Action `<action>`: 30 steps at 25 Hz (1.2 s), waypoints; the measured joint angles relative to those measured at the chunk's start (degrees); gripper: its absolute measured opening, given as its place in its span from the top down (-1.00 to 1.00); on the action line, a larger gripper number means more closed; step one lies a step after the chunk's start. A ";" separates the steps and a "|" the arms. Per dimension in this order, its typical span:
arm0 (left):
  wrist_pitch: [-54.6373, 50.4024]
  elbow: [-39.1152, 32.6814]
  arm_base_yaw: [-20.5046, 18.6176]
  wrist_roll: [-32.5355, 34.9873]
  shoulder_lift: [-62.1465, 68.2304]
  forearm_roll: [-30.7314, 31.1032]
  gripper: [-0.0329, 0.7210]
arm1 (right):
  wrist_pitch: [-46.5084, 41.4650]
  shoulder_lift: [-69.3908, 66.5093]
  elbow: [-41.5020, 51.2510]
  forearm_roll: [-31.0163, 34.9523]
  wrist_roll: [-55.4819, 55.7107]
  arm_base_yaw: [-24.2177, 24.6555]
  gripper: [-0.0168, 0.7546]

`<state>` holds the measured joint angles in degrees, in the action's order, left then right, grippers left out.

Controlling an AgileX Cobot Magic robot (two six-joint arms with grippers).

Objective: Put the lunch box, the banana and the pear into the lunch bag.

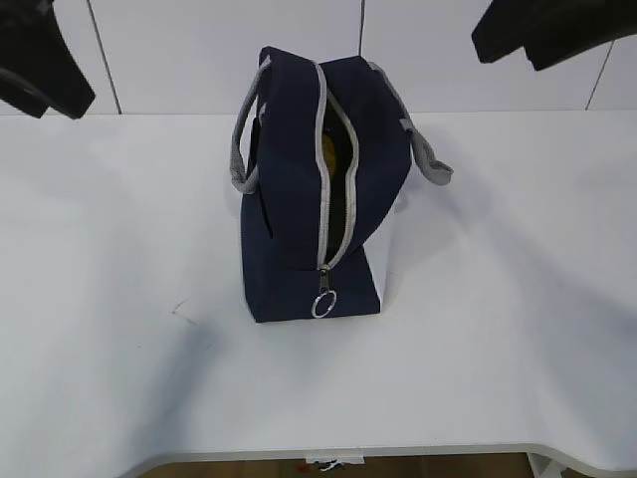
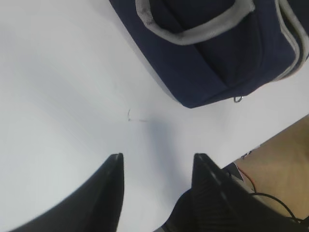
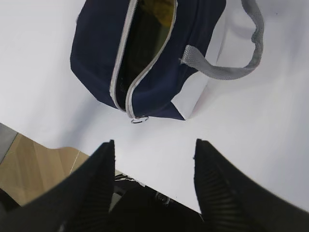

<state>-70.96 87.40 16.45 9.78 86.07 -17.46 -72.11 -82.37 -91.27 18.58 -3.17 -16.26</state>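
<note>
**Operator:** With both arms pulled up and back, my left hand [image 2: 157, 169] hangs released over bare tabletop [image 2: 63, 87], holding nothing, and my right hand [image 3: 154, 154] is spread the same way, also empty, high up and well to the right of the zipper end of the lunch bag [image 1: 289, 199].

**Observer:** Where are the three items?

**Operator:** None lies on the tabletop. Through the open zipper [image 1: 321, 169] I see something yellow [image 1: 331, 151] inside the bag; whether it is banana or pear I cannot tell, and the lunch box I cannot see at all. My judgement is that the packing is done or nearly so.

**Observer:** What could go wrong from here?

**Operator:** The bag stands narrow and tall. If either hand snags a grey handle [image 3: 241, 67] or the ring pull [image 1: 323, 302], I judge it could tip the bag and spill fruit through the open mouth.
</note>
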 joint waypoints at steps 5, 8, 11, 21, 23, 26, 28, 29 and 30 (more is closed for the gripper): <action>0.00 -6.33 0.00 -0.10 -4.33 0.42 0.03 | 1.20 2.12 5.32 -0.19 -0.58 0.00 -0.15; -0.13 -9.36 0.00 -0.10 -5.71 -0.10 0.05 | 8.15 5.88 12.38 -0.43 -3.38 0.00 -0.15; -0.13 -10.91 0.00 -0.10 -5.97 -0.86 0.06 | 17.65 10.61 22.12 -0.55 -6.50 0.00 -0.15; -0.13 -11.10 0.00 -0.13 -6.19 -3.42 0.10 | 46.89 26.78 49.41 3.73 -15.92 -6.71 0.02; -0.13 -11.10 0.00 -0.13 -6.19 -3.51 0.10 | 51.36 28.35 52.94 4.13 -16.96 -11.37 0.06; -0.13 -11.10 0.00 -0.13 -6.19 -3.55 0.10 | 58.71 28.73 57.00 4.44 -17.50 -18.33 0.07; -0.13 -11.23 0.00 -0.13 -6.19 -3.55 0.10 | 64.98 28.10 59.72 4.70 -17.59 -22.25 0.07; -0.13 -11.23 0.00 -0.13 -6.19 -3.55 0.10 | 68.49 27.42 61.00 5.16 -17.72 -23.90 0.07; -0.13 -11.23 0.00 -0.13 -6.19 -3.55 0.10 | 71.48 26.68 62.06 5.71 -17.72 -25.11 0.07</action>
<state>-71.09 76.17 16.45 9.65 79.88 -21.01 -0.62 -55.69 -29.21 24.29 -20.90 -41.37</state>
